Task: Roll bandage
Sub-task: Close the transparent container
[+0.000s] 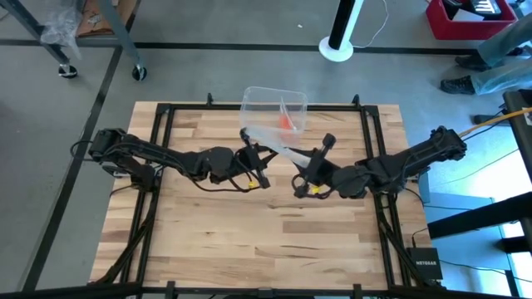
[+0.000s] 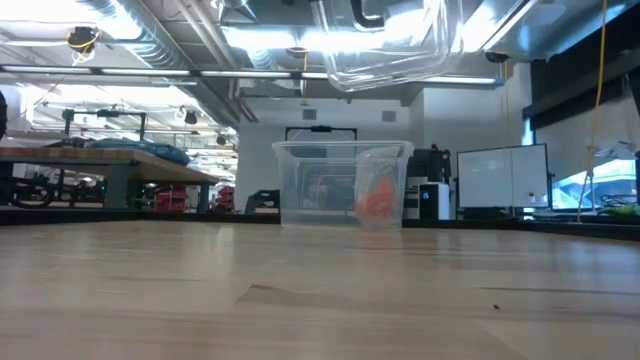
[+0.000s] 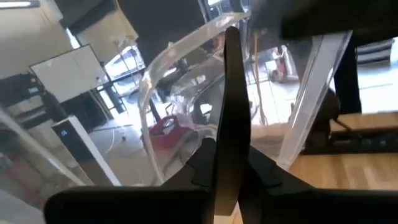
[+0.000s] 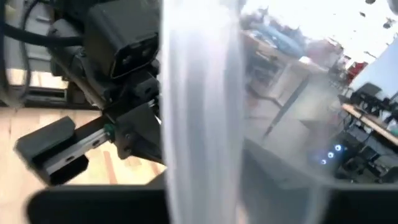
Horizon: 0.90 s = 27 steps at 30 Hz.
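The orange bandage lies inside a clear plastic box at the table's far middle. It also shows in the low view, resting in the box. My left gripper holds a clear plastic lid in the air just near of the box; the low view shows the lid high up. My left gripper is shut on its left end. My right gripper is at its right end, beside a dark bar. My left gripper pinches the lid's left end between its two fingers, with a thin dark strip standing in the gap. The lid's clear rim curves away beyond the fingers. The lid is lifted clear of the table. My right gripper is starting to open at the lid's right end, coming from the table's right. The clear plastic fills the wrist view right in front of the fingers and hides the place of contact. The lid is held clear of the table.
The wooden table top lies bare on the near side of both arms. A black frame runs along the table's edges. Beyond the table stand a white post base and a person's legs.
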{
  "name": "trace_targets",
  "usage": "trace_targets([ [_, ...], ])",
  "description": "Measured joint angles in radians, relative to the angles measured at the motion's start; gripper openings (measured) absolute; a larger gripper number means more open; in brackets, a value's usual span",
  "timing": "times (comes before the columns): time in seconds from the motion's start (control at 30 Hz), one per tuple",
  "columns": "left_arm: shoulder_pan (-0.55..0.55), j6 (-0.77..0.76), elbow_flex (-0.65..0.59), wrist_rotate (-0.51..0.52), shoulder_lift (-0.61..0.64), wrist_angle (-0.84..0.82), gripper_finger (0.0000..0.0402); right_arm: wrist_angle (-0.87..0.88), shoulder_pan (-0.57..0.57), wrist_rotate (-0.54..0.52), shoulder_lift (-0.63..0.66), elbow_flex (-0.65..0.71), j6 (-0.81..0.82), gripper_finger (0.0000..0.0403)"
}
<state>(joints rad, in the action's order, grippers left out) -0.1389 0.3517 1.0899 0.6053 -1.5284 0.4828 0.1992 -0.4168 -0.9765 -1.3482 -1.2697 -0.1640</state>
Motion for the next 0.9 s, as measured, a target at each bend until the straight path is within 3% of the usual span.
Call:
trace_targets([
  [0.3,0.008,-0.009,0.001,0.008,0.114,-0.22,0.0019,0.2,-0.071,-0.076,0.096,-0.084,-0.045,0.0205],
  [0.4,0.033,-0.068,0.056,0.013,0.156,-0.432,0.002,0.312,-0.068,-0.078,0.136,-0.098,0.016,0.0231],
  [0.5,0.072,-0.17,0.188,-0.012,0.167,-0.752,0.0022,0.423,-0.034,-0.078,0.177,-0.098,0.081,0.0244],
  [0.63,0.16,-0.28,0.373,-0.194,0.152,-1.099,0.002,0.599,0.048,-0.051,0.209,-0.097,0.183,0.0242],
  [0.73,0.253,-0.318,0.491,-0.329,0.127,-1.283,0.0021,0.674,0.131,-0.031,0.221,-0.084,0.217,0.0236],
  [0.9,0.396,-0.288,0.635,-0.419,0.056,-1.493,0.0022,0.599,0.277,0.072,0.271,0.05,0.195,0.0229],
])
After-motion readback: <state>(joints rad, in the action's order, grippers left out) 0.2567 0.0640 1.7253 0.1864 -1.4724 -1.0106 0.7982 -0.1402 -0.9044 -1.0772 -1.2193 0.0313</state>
